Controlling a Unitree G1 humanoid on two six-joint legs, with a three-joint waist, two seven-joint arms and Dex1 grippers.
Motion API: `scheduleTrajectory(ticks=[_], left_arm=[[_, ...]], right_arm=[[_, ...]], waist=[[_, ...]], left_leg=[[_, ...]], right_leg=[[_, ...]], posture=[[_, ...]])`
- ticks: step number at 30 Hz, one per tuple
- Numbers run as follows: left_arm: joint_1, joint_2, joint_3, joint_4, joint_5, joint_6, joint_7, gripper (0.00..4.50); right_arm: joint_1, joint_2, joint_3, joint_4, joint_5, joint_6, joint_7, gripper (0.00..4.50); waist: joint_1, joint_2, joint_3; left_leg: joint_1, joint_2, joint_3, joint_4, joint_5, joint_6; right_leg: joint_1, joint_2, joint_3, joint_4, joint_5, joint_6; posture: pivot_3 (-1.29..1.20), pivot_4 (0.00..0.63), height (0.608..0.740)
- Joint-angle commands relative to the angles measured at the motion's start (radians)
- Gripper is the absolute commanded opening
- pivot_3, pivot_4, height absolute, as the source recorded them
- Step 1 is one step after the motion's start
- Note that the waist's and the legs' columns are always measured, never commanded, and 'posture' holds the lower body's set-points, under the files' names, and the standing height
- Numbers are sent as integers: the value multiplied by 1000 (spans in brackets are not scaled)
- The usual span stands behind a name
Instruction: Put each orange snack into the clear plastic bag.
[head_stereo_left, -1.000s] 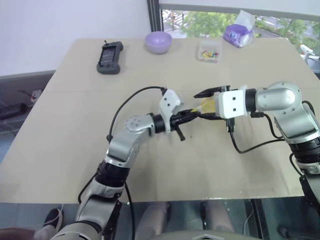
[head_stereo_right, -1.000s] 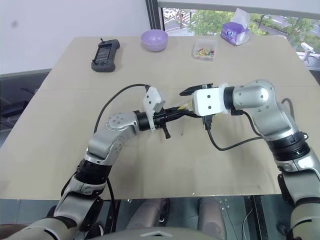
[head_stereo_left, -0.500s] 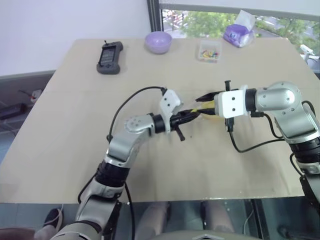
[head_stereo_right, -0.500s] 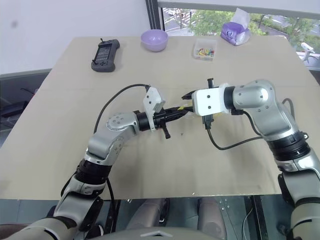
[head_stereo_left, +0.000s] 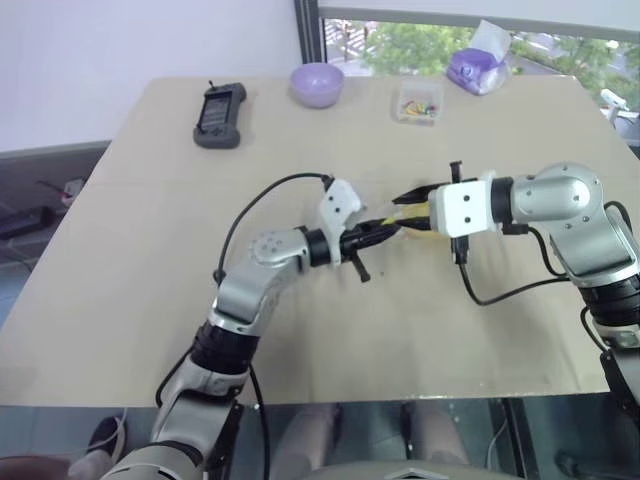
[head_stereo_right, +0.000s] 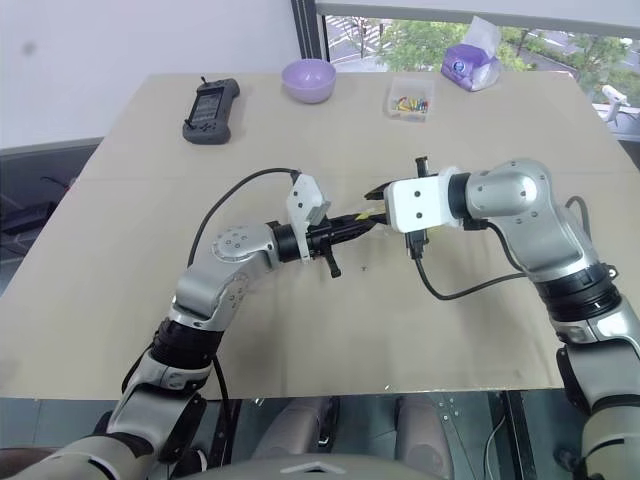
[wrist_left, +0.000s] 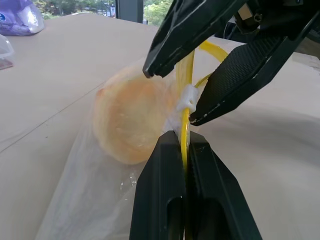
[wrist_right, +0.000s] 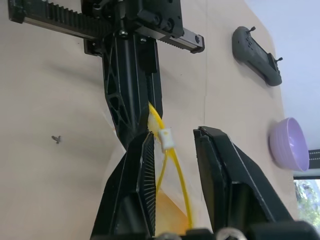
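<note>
The orange snack (wrist_left: 127, 120) lies inside the clear plastic bag (wrist_left: 85, 200), which hangs over the middle of the table between my two grippers. My left gripper (wrist_left: 182, 137) is shut on the bag's yellow zip strip (wrist_right: 159, 120). My right gripper (wrist_right: 172, 132) faces it from the other side. Its jaws straddle the same strip and its white slider (wrist_right: 166, 138), with a narrow gap still between them. The slider rests against one finger (wrist_right: 142, 165). In the left eye view the grippers meet at the bag (head_stereo_left: 412, 215).
At the table's far side lie a dark handheld controller (head_stereo_left: 219, 114), a purple bowl (head_stereo_left: 317, 84), a small clear box of colourful bits (head_stereo_left: 418, 101) and a purple tissue pack (head_stereo_left: 478, 68). Black cables loop off both wrists over the table (head_stereo_left: 150, 250).
My right gripper's jaws have narrowed from half open to a small gap around the zip strip. Both arms and the bag stayed in place.
</note>
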Motion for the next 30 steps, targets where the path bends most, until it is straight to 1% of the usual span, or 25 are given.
scheduleTrajectory(ticks=[1,15,18,22,26,30], left_arm=[[-1,1,-4,-32,2,-13,0,0],[-1,12,-1,-27,11,-22,2,0],[-5,31,10,-4,41,-40,17,0],[-40,53,19,98,145,-99,100,0],[-73,53,52,171,175,-143,150,0],[-93,50,64,200,192,-176,185,0]], right_arm=[[-5,-1,-27,-44,26,4,2,81],[-8,-15,-34,-39,6,18,-5,81],[-3,-43,-42,-43,-14,45,-3,81],[5,-64,-52,-55,-40,114,-23,81],[4,-77,-51,-63,-57,166,-38,81],[4,-95,-54,-68,-71,209,-44,81]], waist=[[0,0,0],[0,0,0],[0,0,0],[2,0,0],[1,0,0],[2,0,0]], left_leg=[[0,0,0,0,0,0],[0,0,0,0,0,0],[0,0,0,0,0,0],[0,0,0,0,0,0],[0,0,0,0,0,0],[0,0,0,0,0,0]], right_leg=[[0,0,0,0,0,0],[0,0,0,0,0,0],[0,0,0,0,0,0],[0,0,0,0,0,0],[0,0,0,0,0,0],[0,0,0,0,0,0]], posture=[[0,150,740],[0,150,740],[0,150,740],[0,150,740],[0,150,740],[0,150,740]])
